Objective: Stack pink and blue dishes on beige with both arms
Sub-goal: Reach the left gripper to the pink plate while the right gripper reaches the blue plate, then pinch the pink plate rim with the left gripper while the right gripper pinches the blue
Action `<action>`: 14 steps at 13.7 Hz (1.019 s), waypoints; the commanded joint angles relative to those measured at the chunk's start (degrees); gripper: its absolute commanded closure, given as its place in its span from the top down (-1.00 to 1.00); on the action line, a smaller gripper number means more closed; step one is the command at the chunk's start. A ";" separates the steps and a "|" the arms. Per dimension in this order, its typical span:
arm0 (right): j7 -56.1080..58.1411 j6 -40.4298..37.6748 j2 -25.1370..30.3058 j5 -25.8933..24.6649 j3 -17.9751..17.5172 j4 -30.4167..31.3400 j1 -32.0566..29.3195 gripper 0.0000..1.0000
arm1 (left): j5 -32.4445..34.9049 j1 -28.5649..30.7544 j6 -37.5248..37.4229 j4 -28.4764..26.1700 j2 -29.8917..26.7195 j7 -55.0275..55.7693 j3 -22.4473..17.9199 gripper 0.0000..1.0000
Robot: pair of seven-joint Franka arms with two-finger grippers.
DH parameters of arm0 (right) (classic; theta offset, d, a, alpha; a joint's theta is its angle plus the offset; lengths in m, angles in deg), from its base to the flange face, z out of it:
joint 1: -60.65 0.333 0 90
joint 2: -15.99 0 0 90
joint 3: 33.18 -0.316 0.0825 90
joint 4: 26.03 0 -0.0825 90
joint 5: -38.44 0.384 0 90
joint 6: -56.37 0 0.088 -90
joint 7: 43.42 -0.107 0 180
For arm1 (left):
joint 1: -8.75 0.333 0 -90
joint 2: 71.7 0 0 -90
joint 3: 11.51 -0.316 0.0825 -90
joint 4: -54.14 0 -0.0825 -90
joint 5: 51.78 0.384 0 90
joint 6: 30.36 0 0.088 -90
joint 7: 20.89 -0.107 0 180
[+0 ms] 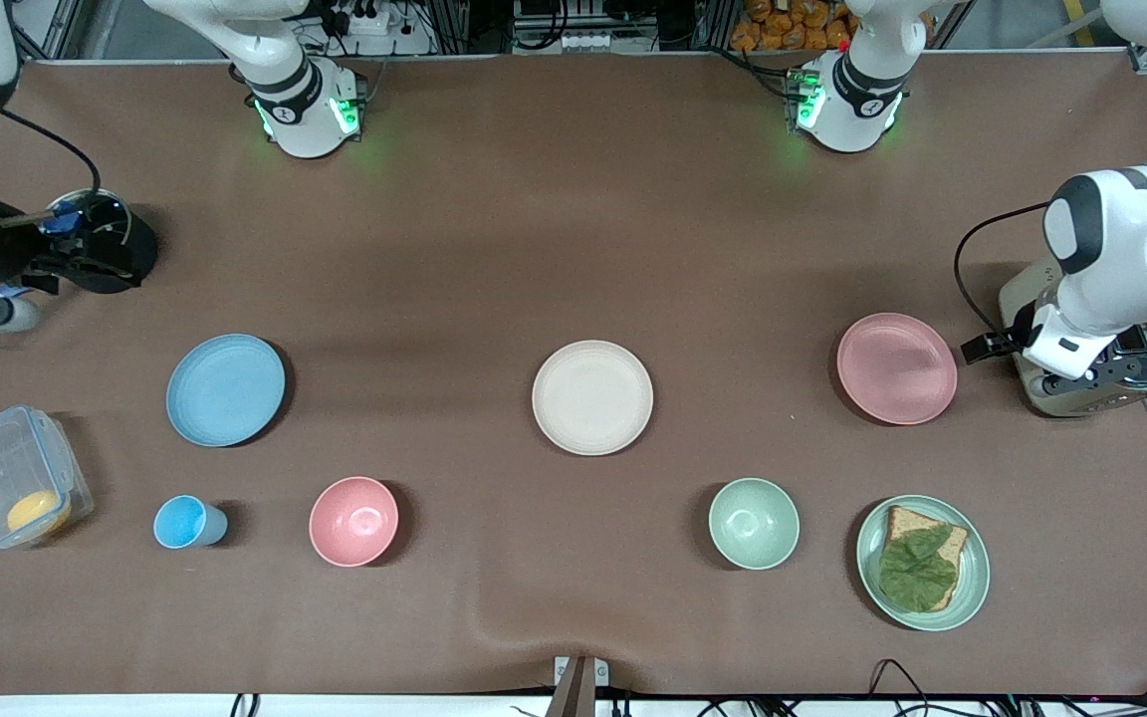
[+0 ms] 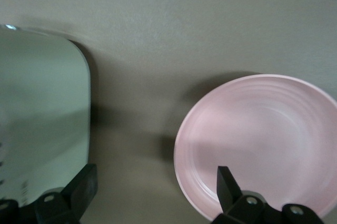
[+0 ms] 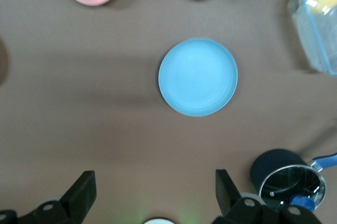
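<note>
Left gripper (image 2: 155, 190): fingers spread wide, nothing between them. It hangs low at the left arm's end of the table, between the pink plate (image 1: 897, 367) and a metal toaster (image 1: 1111, 373); the plate's rim lies just beside one fingertip, without visible contact. In the front view the left arm (image 1: 1121, 264) covers most of the toaster.

Right gripper (image 3: 155, 190): fingers likewise spread, empty. It hangs high over the right arm's end of the table. The blue plate (image 1: 226, 389) lies flat on the brown table (image 1: 573, 249) well below it. A black pot with a glass lid (image 3: 288, 182) stands close to one finger in the right wrist view.

Beige plate (image 1: 592, 397): flat at mid-table, well apart from both grippers, roughly midway between the blue plate and the pink plate. All three plates are bare and unstacked.

Nearer the front camera than the plates stand a clear lidded container (image 1: 16, 478), a small blue cup (image 1: 185, 522), a pink bowl (image 1: 354, 521), a green bowl (image 1: 754, 523) and a green plate with bread and a leaf (image 1: 922, 562).
</note>
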 commanded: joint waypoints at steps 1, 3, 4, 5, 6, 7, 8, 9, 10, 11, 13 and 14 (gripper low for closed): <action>0.24 -1.49 -2.67 -0.56 -0.04 -0.36 -0.88 1.00 | 0.82 0.41 3.31 -2.19 0.42 0.73 0.70 1.00; -0.46 -1.49 -5.47 -0.56 0.05 -0.54 -2.45 1.00 | 0.04 0.41 5.15 -2.10 2.79 0.90 0.70 1.00; 0.23 -1.31 -7.23 -0.74 0.05 -0.54 -4.11 1.00 | 0.03 0.50 6.72 -2.19 4.02 0.90 0.70 1.00; 0.93 -0.79 -9.34 -0.04 -0.04 -0.37 -7.35 1.00 | 0.03 0.76 7.96 -2.19 5.16 0.90 0.70 1.00; 2.77 0.35 -12.23 1.36 -0.04 -0.28 -10.34 1.00 | 0.03 1.46 8.75 -2.19 5.87 0.81 0.70 1.00; 5.31 3.05 -14.69 2.94 0.05 -0.19 -12.20 1.00 | 0.12 1.64 8.94 -2.19 6.14 0.73 0.70 1.00; 7.86 5.78 -17.42 3.04 0.05 -0.19 -14.39 1.00 | 0.12 1.64 9.02 -2.19 6.58 0.73 0.70 1.00; 9.10 7.72 -19.10 3.04 0.05 0.16 -15.20 1.00 | 0.03 1.64 9.11 -2.11 6.76 0.73 0.70 1.00; 9.20 9.05 -20.51 2.87 0.14 0.69 -15.20 1.00 | 0.12 1.64 9.29 -2.10 7.02 0.81 0.79 1.00; 9.20 9.49 -20.95 2.86 0.14 2.00 -15.20 1.00 | 0.12 1.55 9.81 -2.10 7.28 0.81 0.79 1.00; 9.20 14.39 -20.70 2.78 0.14 6.73 -14.76 1.00 | 0.12 1.64 10.87 -2.10 7.99 0.73 0.79 0.75; 9.20 18.16 -20.96 2.69 0.14 8.58 -15.03 1.00 | 0.12 1.64 10.96 -2.10 8.07 0.73 0.79 0.62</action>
